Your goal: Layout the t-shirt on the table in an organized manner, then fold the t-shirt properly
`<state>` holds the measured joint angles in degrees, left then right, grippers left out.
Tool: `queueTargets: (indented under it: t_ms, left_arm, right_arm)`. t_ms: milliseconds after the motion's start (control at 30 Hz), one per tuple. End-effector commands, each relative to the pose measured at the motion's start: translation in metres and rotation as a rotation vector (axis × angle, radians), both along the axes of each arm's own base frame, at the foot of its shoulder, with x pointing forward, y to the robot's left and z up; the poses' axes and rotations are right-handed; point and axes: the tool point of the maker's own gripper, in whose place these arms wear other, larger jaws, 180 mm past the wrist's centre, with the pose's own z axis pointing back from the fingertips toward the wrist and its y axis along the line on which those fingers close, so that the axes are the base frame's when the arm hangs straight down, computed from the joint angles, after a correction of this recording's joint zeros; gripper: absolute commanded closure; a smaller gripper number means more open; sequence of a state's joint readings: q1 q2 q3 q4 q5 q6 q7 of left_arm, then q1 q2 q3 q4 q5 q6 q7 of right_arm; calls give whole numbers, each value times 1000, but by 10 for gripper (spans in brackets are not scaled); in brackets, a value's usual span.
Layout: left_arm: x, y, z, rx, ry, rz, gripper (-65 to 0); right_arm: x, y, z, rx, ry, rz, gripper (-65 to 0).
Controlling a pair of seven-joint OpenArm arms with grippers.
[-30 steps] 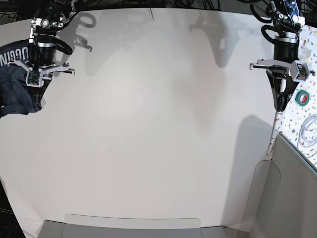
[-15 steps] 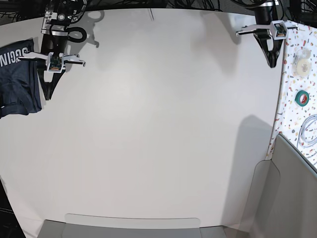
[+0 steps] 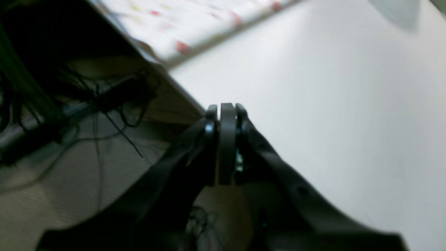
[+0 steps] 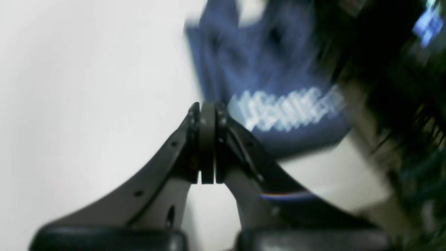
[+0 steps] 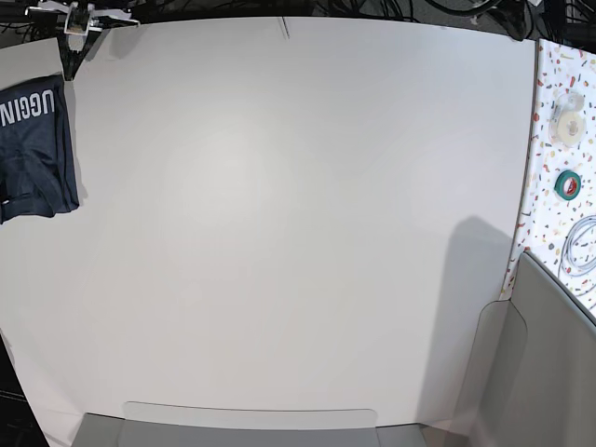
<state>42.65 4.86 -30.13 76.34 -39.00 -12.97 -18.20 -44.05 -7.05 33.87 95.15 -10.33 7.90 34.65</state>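
Tape roll and cable on speckled strip beside table; both arms' jaws closed, empty.

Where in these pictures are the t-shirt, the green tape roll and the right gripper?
t-shirt [image 5: 35, 158]: base view, on the dark cloth below the white lettering.
green tape roll [image 5: 568, 183]: base view, on its ring, lying on the speckled strip.
right gripper [image 4: 207, 115]: right wrist view, between the closed fingertips.

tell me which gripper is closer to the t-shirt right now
Right. The right gripper, jaws shut and empty, hangs just beside the t-shirt near the table's far edge. The left gripper, also shut, sits across the table by the speckled strip.
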Motion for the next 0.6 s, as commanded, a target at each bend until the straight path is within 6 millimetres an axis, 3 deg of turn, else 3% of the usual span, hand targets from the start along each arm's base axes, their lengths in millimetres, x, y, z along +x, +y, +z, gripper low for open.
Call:
queueTargets:
  t_ms: [0, 133, 233, 300, 400, 500, 567]
  left_arm:
    - [-30, -18, -38, -143, 192, -11, 0]
    - [-45, -20, -48, -179, 221, 23, 0]
    - [-68, -15, -62, -196, 288, 39, 0]
    - [-79, -18, -81, -231, 326, 64, 0]
    - [-101, -10, -105, -252, 401, 105, 0]
    - [-126, 5, -113, -214, 450, 150, 0]
    - [-131, 13, -111, -193, 458, 159, 0]
  right_arm:
    - [1, 2, 20, -39, -79, 26, 0]
    - [-7, 13, 47, -95, -223, 63, 0]
    - [-10, 13, 38, -111, -191, 73, 0]
    - [-16, 8, 11, -103, -121, 55, 0]
    - [-38, -8, -47, -65, 29, -20, 0]
    - [-80, -19, -103, 38, 153, -154, 0]
    - [-106, -22, -133, 114, 217, -230, 0]
